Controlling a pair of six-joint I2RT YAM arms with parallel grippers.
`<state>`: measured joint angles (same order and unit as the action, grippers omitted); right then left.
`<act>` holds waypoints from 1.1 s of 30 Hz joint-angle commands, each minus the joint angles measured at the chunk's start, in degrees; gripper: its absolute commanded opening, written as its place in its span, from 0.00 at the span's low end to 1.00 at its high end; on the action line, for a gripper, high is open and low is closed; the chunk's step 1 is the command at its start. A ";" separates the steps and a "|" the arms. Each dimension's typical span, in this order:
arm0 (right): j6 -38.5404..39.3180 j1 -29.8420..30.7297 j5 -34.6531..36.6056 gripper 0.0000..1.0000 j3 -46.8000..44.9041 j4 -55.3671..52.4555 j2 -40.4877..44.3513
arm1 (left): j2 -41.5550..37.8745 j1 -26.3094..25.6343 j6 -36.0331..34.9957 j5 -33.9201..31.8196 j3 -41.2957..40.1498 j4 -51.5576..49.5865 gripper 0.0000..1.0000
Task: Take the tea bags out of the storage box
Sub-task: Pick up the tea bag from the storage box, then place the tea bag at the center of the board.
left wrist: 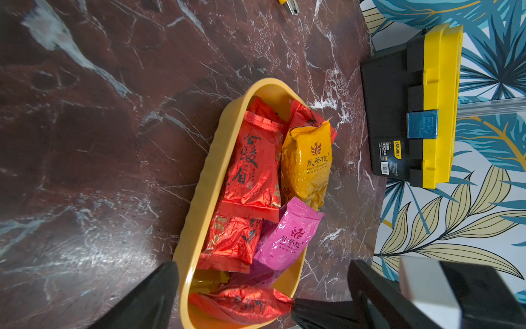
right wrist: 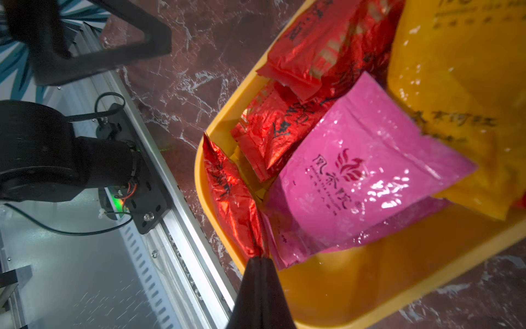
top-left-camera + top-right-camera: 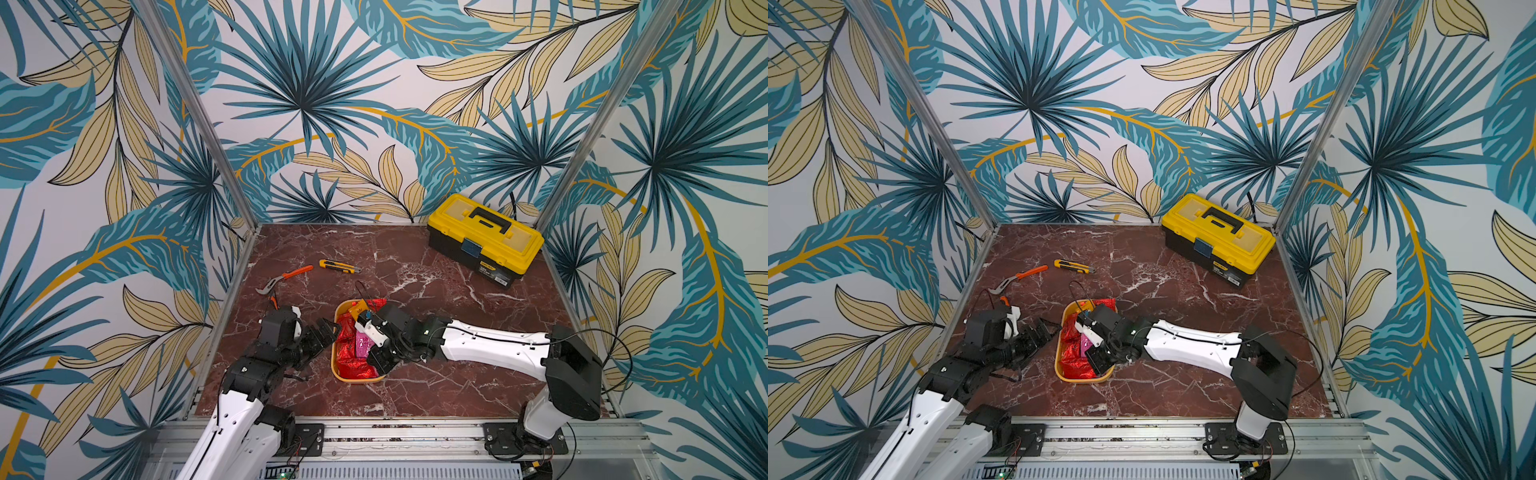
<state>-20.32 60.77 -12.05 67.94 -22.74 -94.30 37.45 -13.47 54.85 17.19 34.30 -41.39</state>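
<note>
Gripping one crinkly red tea bag point(image 2: 230, 196) by its corner, the right claw point(image 2: 257, 259) has both fingers pressed together on the foil, with no gap between them. The gripped sachet stands on edge inside the storage box point(image 2: 355, 284), against the end wall nearest the robot's base rail.

Left claw point(image 3: 330, 328): spread wide, holding nothing. It hangs at the left long wall of the box. In the left wrist view the box shows between its two fingers point(image 1: 153, 296).

Storage box position: on the counter point(image 3: 415, 291), between the two arms and towards the front edge, with its long axis running away from the robot.

Contents, as seen in the left wrist view:
- Several red tea bags point(image 1: 253, 165) lie stacked along one long wall.
- One orange-yellow sachet point(image 1: 306, 162) lies beside them towards the far end.
- One pink sachet point(image 1: 287, 236) rests tilted on top of the others, near the middle.
- A further red sachet point(image 3: 378, 301) overhangs the far rim.

Other items on the counter, well apart from the box: a yellow-lidded toolbox point(image 3: 484, 239) in the far right corner, a yellow utility knife point(image 3: 338, 266), and orange-handled pliers point(image 3: 284, 278) to the far left.
</note>
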 commanded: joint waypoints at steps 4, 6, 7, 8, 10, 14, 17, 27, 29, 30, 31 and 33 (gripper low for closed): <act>1.63 0.17 1.97 0.00 2.61 -2.78 6.75 | 5.17 -0.16 -3.36 0.74 9.01 2.65 1.00; 2.13 -0.16 5.68 0.00 2.98 -4.45 8.74 | 8.17 -0.20 -3.52 2.21 11.41 4.32 0.99; 2.37 -0.36 7.62 0.00 2.69 -4.99 9.72 | 9.51 -0.15 -3.52 3.15 12.33 5.15 0.99; 2.66 -0.78 9.44 0.00 2.33 -5.50 10.94 | 10.99 -0.24 -3.52 4.40 13.51 5.98 0.99; 2.92 -1.71 12.77 0.00 1.31 -6.67 12.97 | 14.19 -1.16 -2.81 5.51 15.04 8.35 0.99; 1.57 -5.49 18.45 0.00 -2.85 -7.42 18.04 | 19.98 -7.22 -1.57 3.56 17.77 13.05 0.99; -1.40 -10.29 20.63 0.00 -7.15 -6.71 23.16 | 24.80 -12.24 -1.34 1.65 20.47 14.91 0.99; -9.29 -27.71 19.84 0.00 -18.94 -4.60 36.10 | 37.96 -25.47 -0.29 0.61 26.85 20.82 0.99; -10.61 -31.21 18.25 0.00 -20.57 -4.02 37.11 | 40.31 -27.84 -0.07 0.50 28.11 21.55 0.99; -11.16 -32.57 17.18 0.00 -21.19 -3.64 37.27 | 41.23 -28.90 0.22 0.41 28.36 22.21 0.99; -11.98 -34.27 15.57 0.00 -21.98 -3.05 37.11 | 42.20 -30.04 0.76 0.47 28.45 23.45 0.99; -13.44 -37.21 12.64 0.00 -23.26 -1.59 36.53 | 44.28 -31.95 1.56 0.69 28.78 25.21 0.99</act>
<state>-30.26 26.22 4.73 46.94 -26.44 -57.45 79.90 -43.48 55.18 18.22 60.34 -20.03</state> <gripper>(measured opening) 0.063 0.987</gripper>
